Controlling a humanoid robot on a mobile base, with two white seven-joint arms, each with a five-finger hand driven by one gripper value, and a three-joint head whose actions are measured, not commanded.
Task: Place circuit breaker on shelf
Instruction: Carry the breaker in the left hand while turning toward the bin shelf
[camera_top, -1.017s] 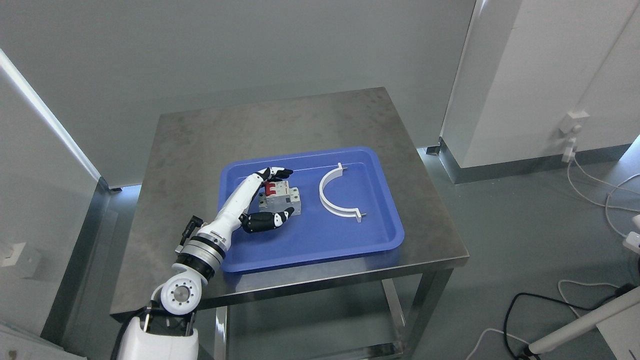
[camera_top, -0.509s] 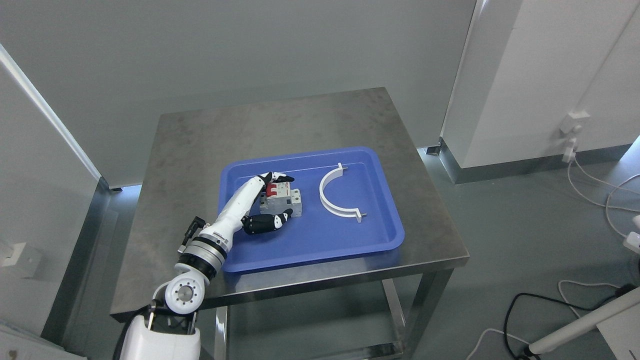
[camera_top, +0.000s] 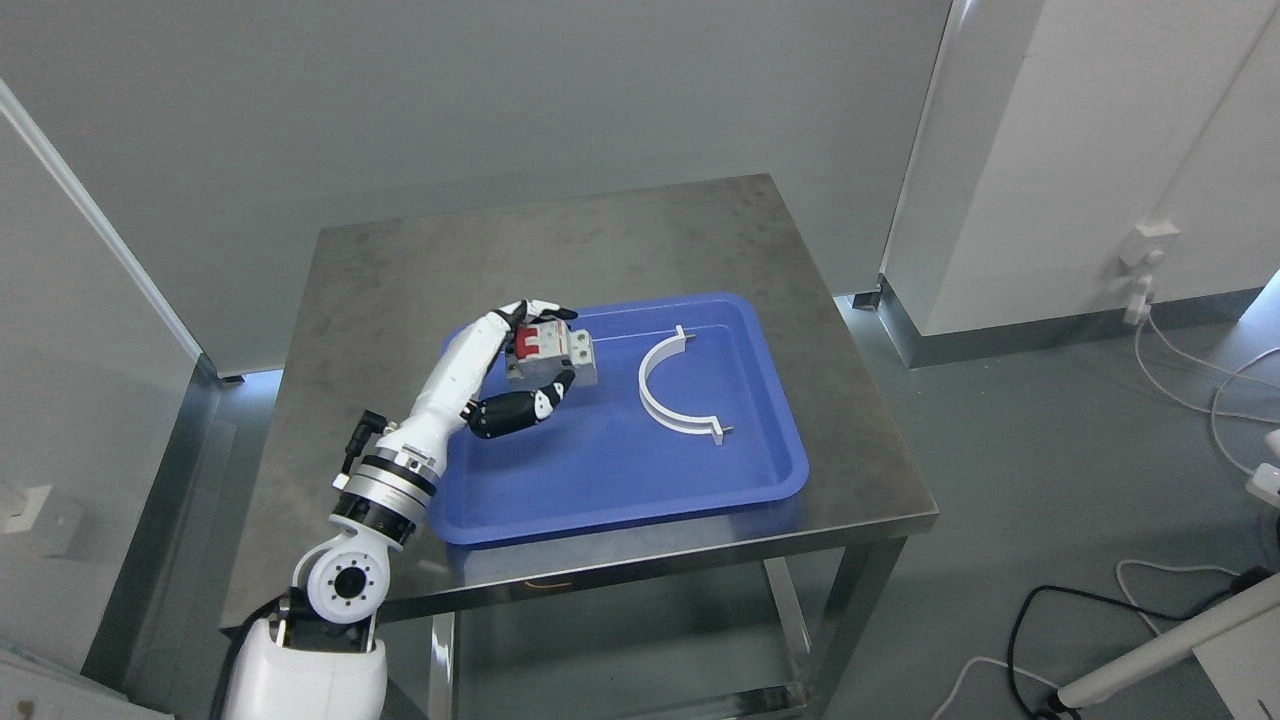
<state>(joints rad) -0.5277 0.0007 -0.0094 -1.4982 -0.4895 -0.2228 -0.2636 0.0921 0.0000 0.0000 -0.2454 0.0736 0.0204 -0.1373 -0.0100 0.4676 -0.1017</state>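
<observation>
The left hand (camera_top: 515, 365) has the circuit breaker (camera_top: 548, 356) pinched between its upper fingers (camera_top: 540, 308) and the black thumb below, and the breaker hangs tilted above the far left part of the blue tray (camera_top: 760, 470), its red switch toward the palm. To the right of the hand lies a white half-ring clamp (camera_top: 668, 395), apart from the breaker, with bare tray floor between them and more toward the near rim. Beyond the fingertips the steel table (camera_top: 560, 240) runs open to its far edge. Left of the wrist a strip of tabletop is free up to the table's left edge. A moment ago the breaker sat flat on the tray with the fingers around it; now it is off the floor, and the forearm has risen and drawn farther back.
</observation>
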